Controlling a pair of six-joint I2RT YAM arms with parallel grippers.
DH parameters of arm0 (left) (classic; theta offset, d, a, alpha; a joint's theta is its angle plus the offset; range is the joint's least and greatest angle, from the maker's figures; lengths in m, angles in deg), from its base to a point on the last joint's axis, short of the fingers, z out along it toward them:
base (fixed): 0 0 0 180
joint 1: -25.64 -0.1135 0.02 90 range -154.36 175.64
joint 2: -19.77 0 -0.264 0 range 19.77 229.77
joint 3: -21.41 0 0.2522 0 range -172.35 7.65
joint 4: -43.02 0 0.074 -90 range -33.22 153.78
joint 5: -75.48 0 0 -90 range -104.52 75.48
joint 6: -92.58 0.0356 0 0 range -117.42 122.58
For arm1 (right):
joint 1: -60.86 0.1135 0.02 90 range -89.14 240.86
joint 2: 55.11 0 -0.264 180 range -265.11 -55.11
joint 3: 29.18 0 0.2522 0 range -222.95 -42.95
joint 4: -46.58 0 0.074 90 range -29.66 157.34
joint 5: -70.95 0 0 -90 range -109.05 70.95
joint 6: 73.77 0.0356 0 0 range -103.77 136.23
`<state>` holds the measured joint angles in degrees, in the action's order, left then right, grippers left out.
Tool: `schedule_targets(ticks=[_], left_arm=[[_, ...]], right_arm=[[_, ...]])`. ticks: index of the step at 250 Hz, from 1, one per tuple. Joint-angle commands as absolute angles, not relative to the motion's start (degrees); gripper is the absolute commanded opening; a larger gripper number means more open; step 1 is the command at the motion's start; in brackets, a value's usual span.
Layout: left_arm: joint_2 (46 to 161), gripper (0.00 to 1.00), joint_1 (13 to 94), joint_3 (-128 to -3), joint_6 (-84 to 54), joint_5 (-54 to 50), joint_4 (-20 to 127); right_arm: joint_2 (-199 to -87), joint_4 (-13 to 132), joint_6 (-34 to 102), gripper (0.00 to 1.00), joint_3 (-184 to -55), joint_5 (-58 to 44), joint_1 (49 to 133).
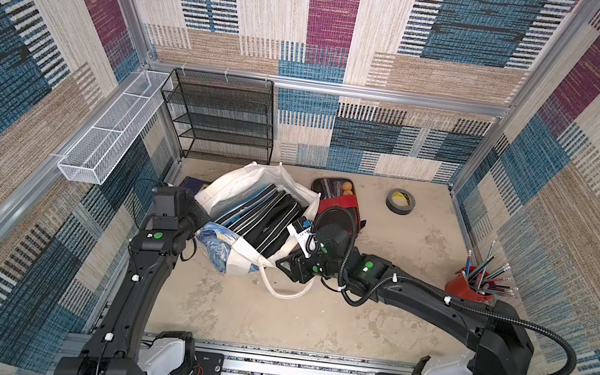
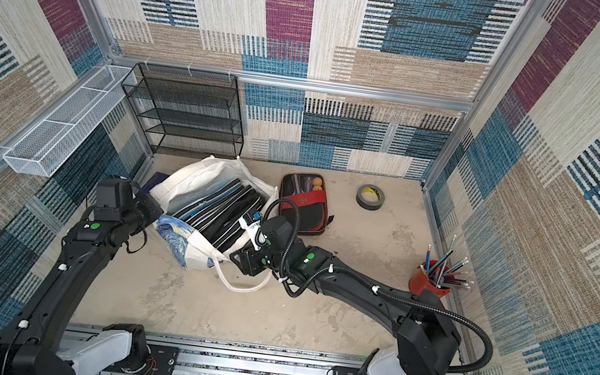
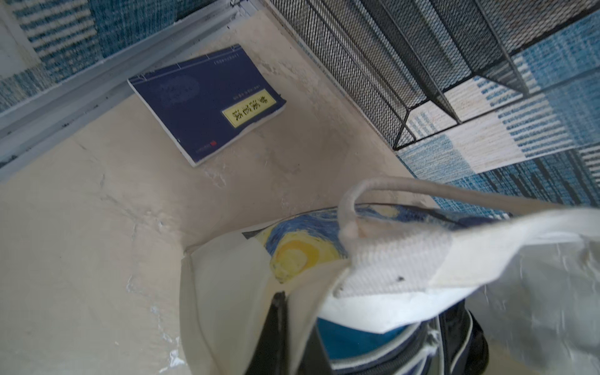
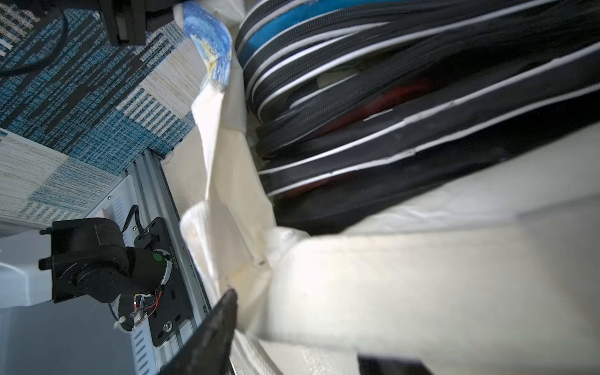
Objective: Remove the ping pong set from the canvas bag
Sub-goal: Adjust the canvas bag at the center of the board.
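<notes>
The canvas bag (image 1: 234, 186) (image 2: 194, 181) lies mouth-up left of the table's middle, its blue-and-yellow print (image 3: 292, 246) facing the left arm. Several black and blue zip cases (image 1: 265, 219) (image 4: 357, 97) with white piping fill it. The ping pong set (image 1: 340, 206) (image 2: 302, 201), a red-and-black case showing orange balls, rests on the table just behind and right of the bag. My left gripper (image 1: 200, 224) (image 3: 293, 311) is shut on the bag's rim. My right gripper (image 1: 286, 265) (image 4: 295, 324) is at the bag's near right rim, jaws wide apart with canvas between them.
A grey tape roll (image 1: 399, 201) lies at the back right. A red cup of pencils (image 1: 471, 286) stands by the right wall. A black mesh shelf (image 1: 227, 121) and a white wire basket (image 1: 113, 128) line the back left. A blue book (image 3: 204, 104) lies left of the bag.
</notes>
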<state>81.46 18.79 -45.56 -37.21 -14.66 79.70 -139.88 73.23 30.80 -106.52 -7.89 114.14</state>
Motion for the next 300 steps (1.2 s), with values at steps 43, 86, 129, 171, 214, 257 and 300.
schedule_targets(ticks=[43, 86, 129, 171, 214, 257, 300], left_arm=[[80.0, 0.47, 16.6, -48.2, -37.6, -15.3, 74.2], [74.9, 0.88, 16.5, -47.5, -38.2, -14.5, 79.8], [68.5, 0.96, 16.6, -46.5, -38.7, -12.9, 88.9], [63.2, 0.97, 16.8, -42.2, -40.8, -9.9, 95.9], [59.2, 0.97, 17.1, -35.1, -45.2, -5.8, 95.9], [58.0, 0.97, 17.9, -33.7, -46.2, -4.9, 94.2], [59.2, 0.97, 18.3, -33.0, -49.5, -1.8, 89.8]], right_arm=[[-136.8, 79.2, 23.6, 0.99, -114.2, -16.4, 107.7], [-140.2, 78.5, 21.0, 0.99, -118.2, -17.3, 103.5], [-146.3, 78.3, 18.7, 0.99, -125.0, -17.8, 102.7], [-151.5, 79.1, 16.6, 0.99, -131.3, -19.9, 102.1], [-156.8, 81.0, 14.8, 0.99, -138.1, -21.1, 100.4], [-161.5, 83.1, 13.1, 0.99, -145.2, -21.6, 98.8], [-164.3, 84.5, 13.6, 0.98, -149.4, -19.3, 98.4]])
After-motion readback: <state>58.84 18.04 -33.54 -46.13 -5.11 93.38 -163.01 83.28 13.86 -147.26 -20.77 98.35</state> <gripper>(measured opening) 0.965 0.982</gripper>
